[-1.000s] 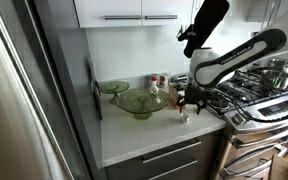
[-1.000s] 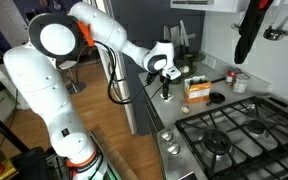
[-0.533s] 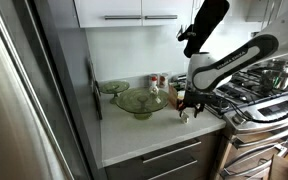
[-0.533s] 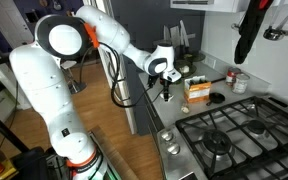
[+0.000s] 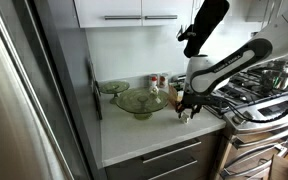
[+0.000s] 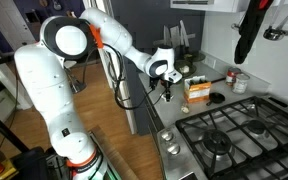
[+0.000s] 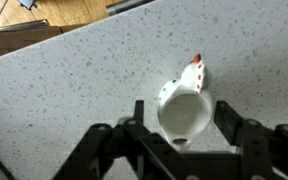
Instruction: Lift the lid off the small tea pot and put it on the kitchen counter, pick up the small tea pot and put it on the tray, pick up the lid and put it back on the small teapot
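In the wrist view the small tea pot (image 7: 182, 108), white with a red-tipped spout, stands on the speckled kitchen counter (image 7: 74, 80) with its top open. My gripper (image 7: 181, 114) straddles it, one finger on each side, narrow gaps showing on both sides. In both exterior views the gripper (image 5: 187, 108) (image 6: 165, 92) hangs low over the counter, beside the tray (image 5: 139, 102), a large green glass dish. The pot (image 5: 185, 114) is a pale speck under it. The lid is not on the pot and I cannot make it out in any view.
A smaller green glass dish (image 5: 112, 88) sits behind the tray. An orange-and-white carton (image 6: 197, 92) and a can (image 6: 240, 82) stand near the gas stove (image 6: 234, 135). A steel fridge side (image 5: 24, 100) bounds the counter's far end.
The gripper has sunk a little toward the counter and its jaws have narrowed around the pot. The pot has not moved.
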Controlling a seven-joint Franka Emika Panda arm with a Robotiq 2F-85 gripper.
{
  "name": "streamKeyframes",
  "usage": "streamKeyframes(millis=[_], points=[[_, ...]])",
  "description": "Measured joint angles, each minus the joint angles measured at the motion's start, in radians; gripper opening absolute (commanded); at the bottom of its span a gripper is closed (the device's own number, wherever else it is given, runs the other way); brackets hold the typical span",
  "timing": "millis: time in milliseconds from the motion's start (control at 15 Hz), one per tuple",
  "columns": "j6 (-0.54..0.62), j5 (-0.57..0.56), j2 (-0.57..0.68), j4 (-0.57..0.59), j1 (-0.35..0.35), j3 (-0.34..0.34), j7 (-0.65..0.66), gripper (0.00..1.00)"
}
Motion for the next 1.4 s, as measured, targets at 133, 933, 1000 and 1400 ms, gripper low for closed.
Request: streamKeyframes(millis=[133, 933, 1000, 1400], points=[[0.003, 0.000, 0.004, 0.001, 0.002, 0.000, -0.007, 0.29], [-0.032, -0.091, -0.078, -0.002, 0.004, -0.007, -0.008, 0.29], [-0.053, -0.105, -0.104, -0.002, 0.004, -0.006, -0.008, 0.29], [-0.187, -0.117, -0.254, 0.012, 0.007, 0.040, -0.010, 0.29]])
